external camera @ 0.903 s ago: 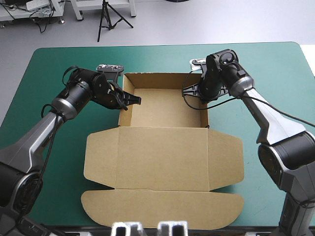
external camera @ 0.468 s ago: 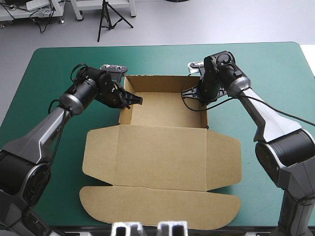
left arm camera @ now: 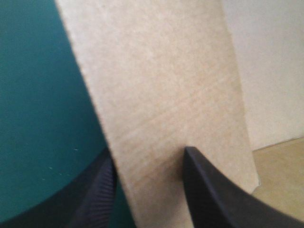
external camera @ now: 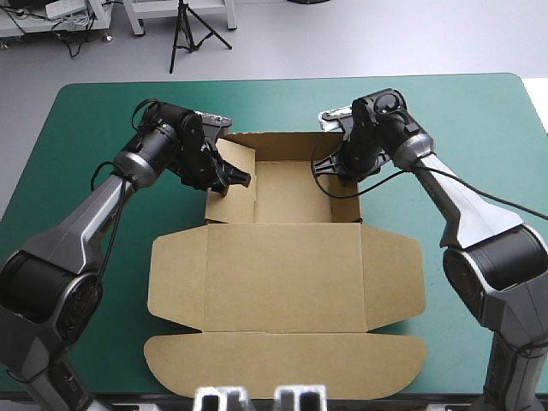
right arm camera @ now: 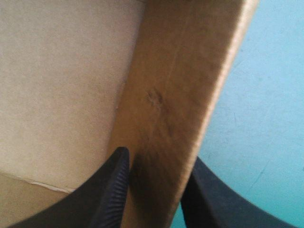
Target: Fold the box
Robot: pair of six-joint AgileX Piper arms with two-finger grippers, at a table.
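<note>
The brown box (external camera: 287, 274) lies in the middle of the table as an open tray at the far side, with its lid flat toward the near edge. My left gripper (external camera: 233, 175) is opening around the tray's left wall, which leans inward over the floor. In the left wrist view the board (left arm camera: 161, 95) stands between my gripper's (left arm camera: 147, 190) black fingers. My right gripper (external camera: 334, 167) is opening around the right wall's far end. In the right wrist view that wall (right arm camera: 180, 85) runs up between the gripper's (right arm camera: 156, 190) fingers, with the tray's inside on one side and teal-green cover on the other.
The teal-green cover (external camera: 86, 128) stretches wide on both sides of the box. The lid's rounded front flap (external camera: 287, 377) reaches close to the table's near edge. The lid's side flaps (external camera: 175, 274) lie flat on the cover.
My left gripper has swung the left wall inward over the tray floor. The right gripper has shifted slightly inward with the right wall.
</note>
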